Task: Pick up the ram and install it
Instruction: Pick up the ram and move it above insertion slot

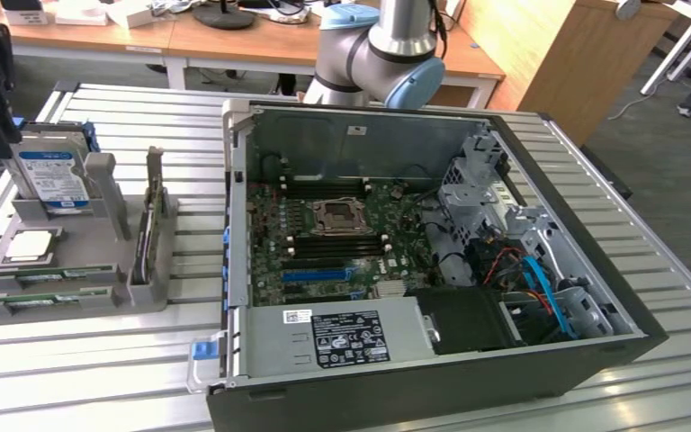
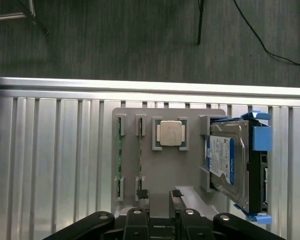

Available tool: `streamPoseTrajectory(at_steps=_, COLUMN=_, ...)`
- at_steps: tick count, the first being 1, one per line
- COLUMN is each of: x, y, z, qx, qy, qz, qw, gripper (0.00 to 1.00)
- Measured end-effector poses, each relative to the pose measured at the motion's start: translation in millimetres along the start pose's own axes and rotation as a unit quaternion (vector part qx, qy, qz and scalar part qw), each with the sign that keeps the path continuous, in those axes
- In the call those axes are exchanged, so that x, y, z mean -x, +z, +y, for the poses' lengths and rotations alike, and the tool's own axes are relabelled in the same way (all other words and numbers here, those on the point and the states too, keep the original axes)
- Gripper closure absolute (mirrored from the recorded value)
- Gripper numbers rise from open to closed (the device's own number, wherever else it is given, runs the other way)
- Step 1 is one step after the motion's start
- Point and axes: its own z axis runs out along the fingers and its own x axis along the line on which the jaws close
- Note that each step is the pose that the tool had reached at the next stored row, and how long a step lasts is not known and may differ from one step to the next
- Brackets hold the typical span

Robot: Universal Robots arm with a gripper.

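The black claw (image 2: 159, 195) is cut off at the frame's edge, so only its two fingers and the jointed links behind them are shown. The fingers are spread apart with nothing between them, above a grey plastic holder tray (image 2: 190, 165). The ram (image 2: 140, 160), a long, thin green circuit-board stick, is seen edge-on in a narrow slot of that tray. A second green stick (image 2: 120, 160) is set just beside it; the chips and labels are hidden. Beyond these, a square silver processor chip (image 2: 170, 132) and a silver hard drive (image 2: 227, 162) are held in the tray; the writing on the drive's blue-white label cannot be read. At the exterior view's right an open black computer case (image 1: 442, 387) is seen, the print on its power-supply label (image 1: 339, 328) being too small to be read.
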Motion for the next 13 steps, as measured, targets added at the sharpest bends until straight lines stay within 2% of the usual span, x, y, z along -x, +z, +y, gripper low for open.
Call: streamPoseTrajectory(at_steps=13, x=-0.5, y=21.0, z=-0.9, qx=0.0001, qy=0.000, qz=0.0001, qw=1.0000, gripper=0.70)
